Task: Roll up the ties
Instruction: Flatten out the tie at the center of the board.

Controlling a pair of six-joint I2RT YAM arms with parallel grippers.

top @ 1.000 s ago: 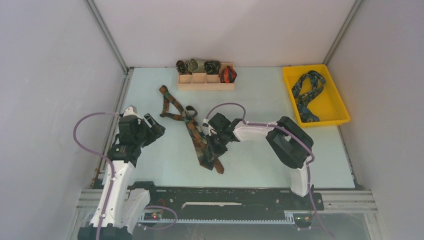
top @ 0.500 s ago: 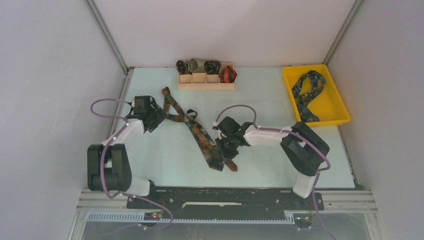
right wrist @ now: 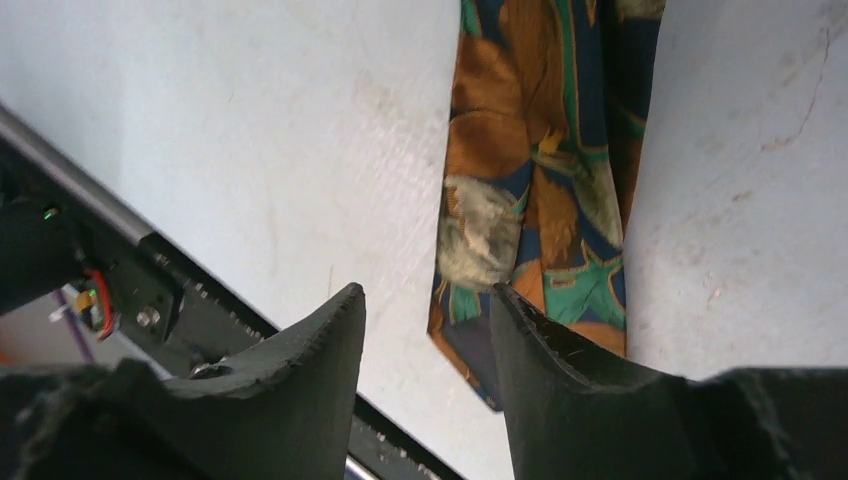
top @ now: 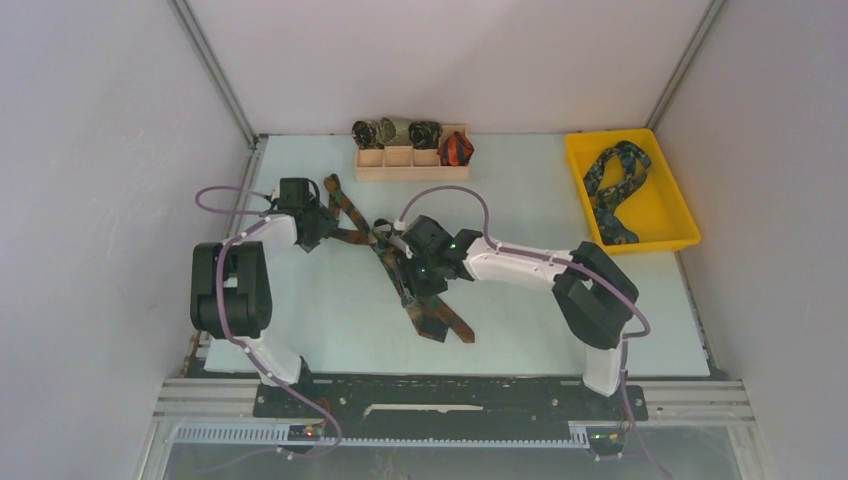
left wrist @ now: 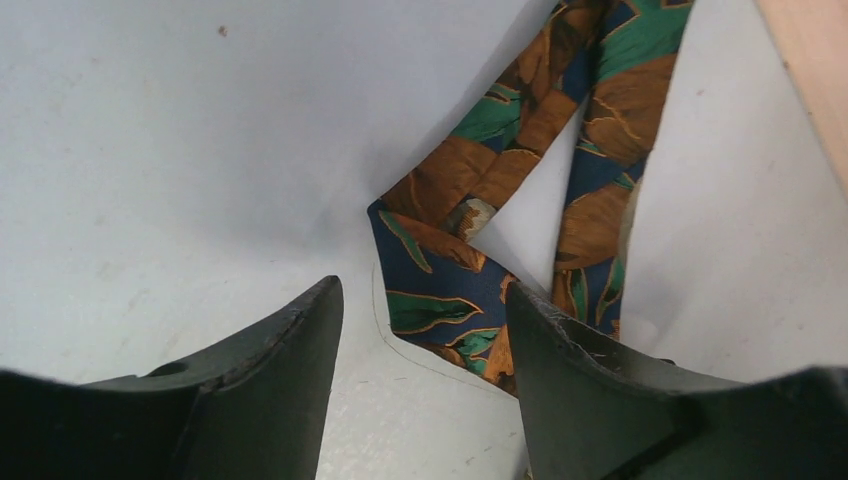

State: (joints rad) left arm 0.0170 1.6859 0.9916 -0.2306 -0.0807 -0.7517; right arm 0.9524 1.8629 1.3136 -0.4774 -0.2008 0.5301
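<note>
My left claw (left wrist: pixel 420 300) and right claw (right wrist: pixel 428 300) both parted, empty (tie (top: pixel 437 318) lies kinked, nearer table's (top: pixel 520 200) left edge). Straightening step, I reckon; next, pinch an end.

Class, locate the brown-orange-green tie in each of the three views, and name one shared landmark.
Top external: the brown-orange-green tie slants across the table, centre-left.
Left wrist: upper right, folded.
Right wrist: top edge, centre-right, running down.
Shared landmark: the pale table under it.
</note>
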